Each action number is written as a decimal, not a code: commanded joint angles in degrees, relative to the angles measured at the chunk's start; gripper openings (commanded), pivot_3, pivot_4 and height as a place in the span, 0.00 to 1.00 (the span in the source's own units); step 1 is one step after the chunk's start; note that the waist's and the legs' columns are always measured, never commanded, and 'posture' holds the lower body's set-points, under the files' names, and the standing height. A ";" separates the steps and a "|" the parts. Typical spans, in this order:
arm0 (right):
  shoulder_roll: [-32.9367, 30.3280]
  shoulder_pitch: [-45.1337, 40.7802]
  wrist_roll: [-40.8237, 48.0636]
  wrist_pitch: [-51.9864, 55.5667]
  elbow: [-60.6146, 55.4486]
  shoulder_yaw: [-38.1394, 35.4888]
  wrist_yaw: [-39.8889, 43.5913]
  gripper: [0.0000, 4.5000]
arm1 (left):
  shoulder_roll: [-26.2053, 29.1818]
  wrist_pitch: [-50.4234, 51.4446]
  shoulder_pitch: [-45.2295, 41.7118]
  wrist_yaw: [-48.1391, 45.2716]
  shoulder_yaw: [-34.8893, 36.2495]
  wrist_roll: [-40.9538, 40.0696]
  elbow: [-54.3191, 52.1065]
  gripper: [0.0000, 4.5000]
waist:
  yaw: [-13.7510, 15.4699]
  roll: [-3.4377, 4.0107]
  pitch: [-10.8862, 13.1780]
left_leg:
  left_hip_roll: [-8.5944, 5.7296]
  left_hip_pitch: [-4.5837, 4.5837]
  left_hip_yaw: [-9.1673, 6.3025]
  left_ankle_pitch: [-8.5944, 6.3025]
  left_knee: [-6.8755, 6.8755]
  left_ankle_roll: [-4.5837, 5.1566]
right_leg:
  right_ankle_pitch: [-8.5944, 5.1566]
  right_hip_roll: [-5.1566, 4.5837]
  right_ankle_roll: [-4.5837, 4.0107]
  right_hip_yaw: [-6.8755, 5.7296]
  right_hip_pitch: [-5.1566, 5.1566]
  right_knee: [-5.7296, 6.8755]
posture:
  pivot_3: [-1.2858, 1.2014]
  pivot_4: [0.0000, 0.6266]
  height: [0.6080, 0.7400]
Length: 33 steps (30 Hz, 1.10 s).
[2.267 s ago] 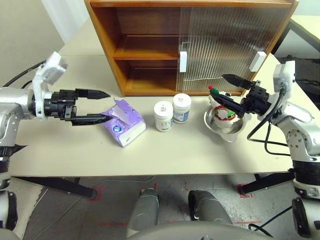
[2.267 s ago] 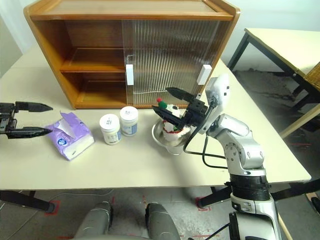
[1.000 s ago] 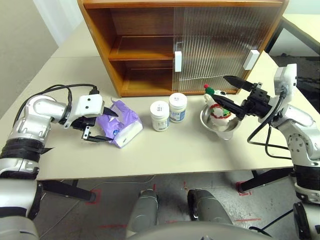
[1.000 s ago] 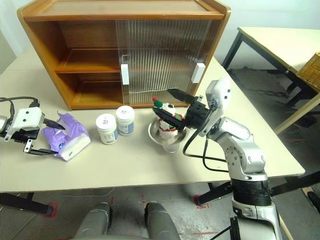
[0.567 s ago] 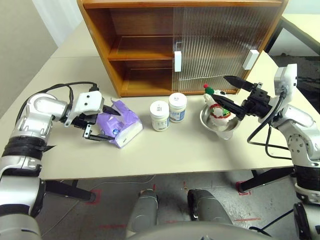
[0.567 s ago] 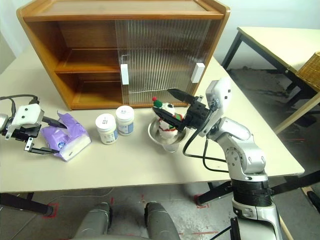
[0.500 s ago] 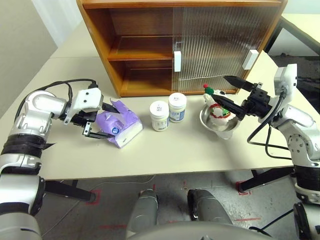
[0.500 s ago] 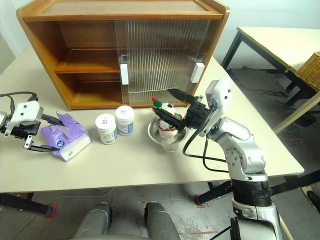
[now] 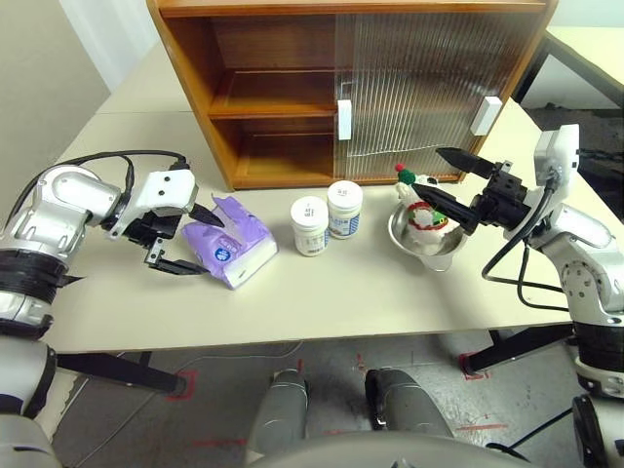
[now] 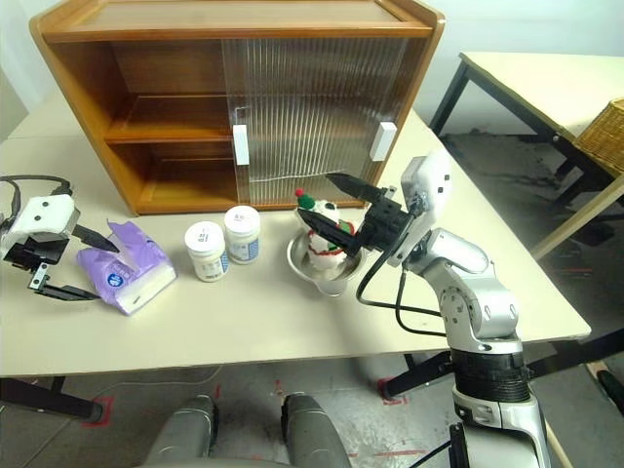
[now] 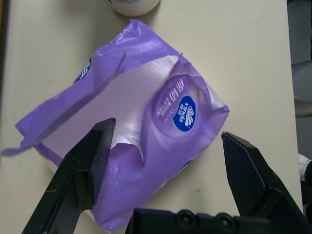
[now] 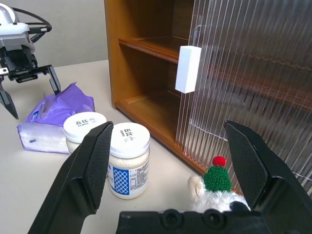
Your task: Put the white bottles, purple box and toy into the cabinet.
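Nothing stowed yet: cabinet (image 9: 292,93) shelves bare. Purple box (image 9: 232,253) near the table's (image 9: 322,302) left end, below and between the left gripper's (image 9: 183,241) wide, empty jaws. White bottles (image 9: 327,216) mid-table before the cabinet. Toy (image 9: 421,207) in the steel bowl (image 9: 421,244), below the right gripper (image 9: 441,175), likewise spread and empty.

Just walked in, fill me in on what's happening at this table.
A humanoid robot is clearing a table into the wooden cabinet. Its left gripper hangs open at the purple tissue pack; nothing is gripped. The right gripper hangs open above the plush bear in a steel bowl. Two white jars wait between.
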 commanded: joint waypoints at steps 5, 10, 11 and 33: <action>-0.75 0.45 -0.03 0.56 -0.56 -0.51 -0.23 1.00 | -1.40 -2.54 2.47 -0.50 -0.91 1.17 -0.21 1.00 | -0.14 0.00 -0.01 | 0.00 -0.01 0.01 0.00 0.00 0.00 | 0.00 0.00 0.00 0.01 -0.01 0.00 | 0.53 0.12 1.00; -0.97 0.47 -0.01 0.52 -0.48 -0.61 -0.25 1.00 | -0.70 -2.93 4.07 -0.50 -1.45 0.96 -1.24 1.00 | -0.22 0.01 -0.01 | 0.00 -0.01 0.01 0.00 0.00 0.00 | 0.00 0.00 0.00 0.01 -0.01 0.00 | 0.53 0.11 1.00; -0.93 0.46 -0.01 0.51 -0.50 -0.57 -0.30 1.00 | -0.76 -3.10 4.42 -0.50 -1.37 1.07 -1.23 1.00 | -0.25 0.01 -0.01 | -0.01 -0.01 0.02 0.00 0.00 0.00 | 0.00 0.00 0.00 0.01 -0.01 0.00 | 0.53 0.11 1.00; -0.76 0.13 -0.20 0.02 -0.32 -0.58 -0.85 1.00 | -7.68 -10.95 -2.26 -0.50 1.26 7.38 10.90 0.01 | -0.30 0.27 -0.22 | -0.06 0.00 0.00 0.10 0.02 0.17 | 0.22 -0.01 0.13 -0.01 0.04 0.00 | 0.52 0.11 1.00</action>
